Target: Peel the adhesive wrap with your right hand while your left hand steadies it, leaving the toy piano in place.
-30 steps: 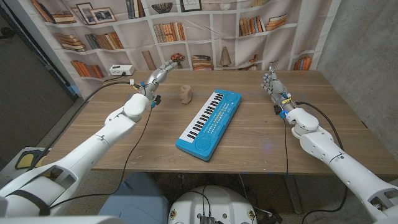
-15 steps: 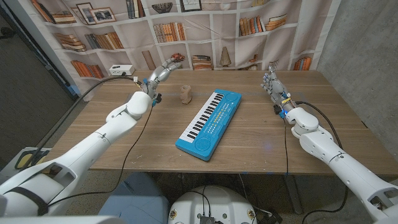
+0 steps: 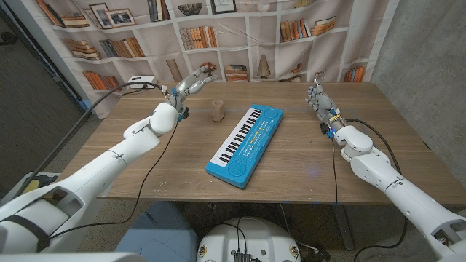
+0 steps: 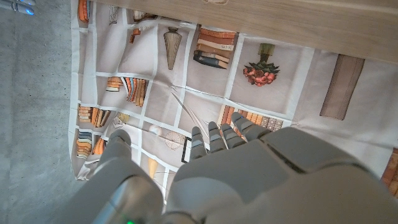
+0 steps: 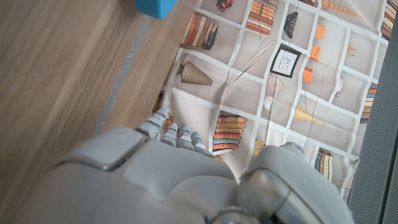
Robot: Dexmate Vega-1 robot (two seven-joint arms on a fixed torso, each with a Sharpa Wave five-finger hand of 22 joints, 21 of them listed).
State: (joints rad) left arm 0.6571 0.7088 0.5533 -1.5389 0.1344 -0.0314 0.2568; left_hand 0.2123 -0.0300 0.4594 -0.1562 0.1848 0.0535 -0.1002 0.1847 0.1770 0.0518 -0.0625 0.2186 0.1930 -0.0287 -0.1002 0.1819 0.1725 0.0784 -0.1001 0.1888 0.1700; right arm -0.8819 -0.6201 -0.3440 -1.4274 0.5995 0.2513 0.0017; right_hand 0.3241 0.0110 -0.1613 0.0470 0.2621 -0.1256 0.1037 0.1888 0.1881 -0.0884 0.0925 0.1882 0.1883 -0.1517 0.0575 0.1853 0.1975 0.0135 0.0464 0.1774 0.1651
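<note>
The blue toy piano (image 3: 244,145) lies slantwise in the middle of the wooden table (image 3: 291,171); one blue corner of the piano (image 5: 154,7) also appears in the right wrist view. The adhesive wrap (image 3: 217,109), a small tan roll, stands behind the piano's left side. My left hand (image 3: 191,82) hovers over the table's back left, left of the roll and apart from it, fingers spread and holding nothing. My right hand (image 3: 318,98) is held level at the back right, fingers pointing toward the table's back, well away from the piano and empty. Both wrist views show the backs of my left hand (image 4: 249,174) and right hand (image 5: 155,174).
A cloth backdrop printed with bookshelves (image 3: 240,29) hangs right behind the table's far edge. A grey concrete wall (image 3: 429,44) rises on the right. Black cables (image 3: 156,156) trail along both arms over the table. Bare wood lies in front of the piano.
My left hand has drifted a little to the right and toward the table's back, nearer the roll. The right arm, the piano and the roll have stayed still.
</note>
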